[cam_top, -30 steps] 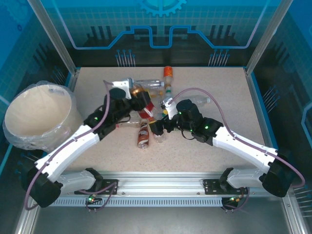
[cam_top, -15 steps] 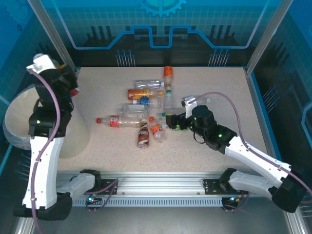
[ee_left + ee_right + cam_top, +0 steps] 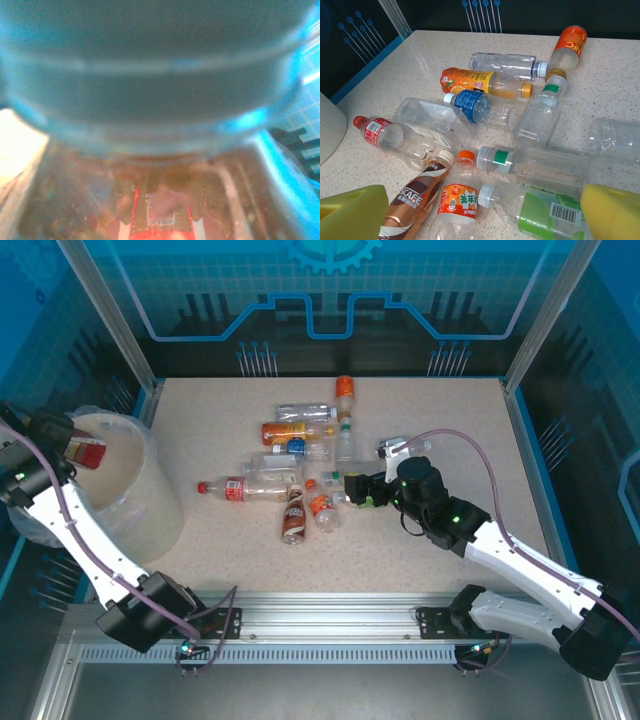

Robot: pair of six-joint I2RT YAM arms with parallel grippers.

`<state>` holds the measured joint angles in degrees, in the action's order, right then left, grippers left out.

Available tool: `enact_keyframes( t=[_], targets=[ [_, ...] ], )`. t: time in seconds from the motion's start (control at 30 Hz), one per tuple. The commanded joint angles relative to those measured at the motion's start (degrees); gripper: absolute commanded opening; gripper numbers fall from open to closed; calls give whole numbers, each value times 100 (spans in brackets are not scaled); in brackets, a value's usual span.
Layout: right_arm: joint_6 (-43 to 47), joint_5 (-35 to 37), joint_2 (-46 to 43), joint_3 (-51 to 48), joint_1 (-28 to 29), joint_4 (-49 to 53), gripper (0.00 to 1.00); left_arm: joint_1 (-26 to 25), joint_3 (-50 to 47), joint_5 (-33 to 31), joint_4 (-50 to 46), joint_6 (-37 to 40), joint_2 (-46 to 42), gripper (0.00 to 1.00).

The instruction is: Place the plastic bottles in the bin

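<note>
Top view, left arm: the left gripper hangs over the mouth of the large round cream-white bin with its clear bag liner. It is clenched on a clear plastic red-labelled bottle. I judge it is held there so that letting go drops the bottle inside.
Top view, right arm: the right gripper hovers well above the right edge of the heap of small plastic bottles, probably lined up for the next pick.
Top view, surface and room: the speckled beige table has the heap lying mid-table, well apart from the bin at its left edge. Blue printed panels and aluminium posts close the cell in.
Left wrist view: blurred, with the red-labelled bottle hard against the lens. I cannot identify the grey band across the top, and the fingers cannot be made out here.
Right wrist view, grip: the yellow fingers are spread wide with nothing clasped.
Right wrist view, candidates: between them on the table lie three bottles, all on their sides.
- a clear green-labelled bottle with a barcode
- an orange-capped bottle with an orange label
- a brown coffee-labelled bottle
</note>
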<state>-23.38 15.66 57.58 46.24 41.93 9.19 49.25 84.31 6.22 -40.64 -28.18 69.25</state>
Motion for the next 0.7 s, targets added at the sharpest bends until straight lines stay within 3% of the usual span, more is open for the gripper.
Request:
enact_keyframes(
  t=[0.0, 0.13, 0.5, 0.67],
  targets=[
    [-133, -18, -14, 240, -73, 4, 100, 82, -226, 831, 207, -448, 142, 53],
    [-27, -60, 25, 366, -72, 95, 100, 33, -714, 1195, 742, -1026, 220, 55],
    [320, -57, 34, 591, -72, 323, 100, -908, -1061, 558, 1171, -1339, 622, 61],
    [264, -139, 110, 535, -71, 224, 100, -1085, -1261, 549, 1383, -1458, 819, 68]
  ],
)
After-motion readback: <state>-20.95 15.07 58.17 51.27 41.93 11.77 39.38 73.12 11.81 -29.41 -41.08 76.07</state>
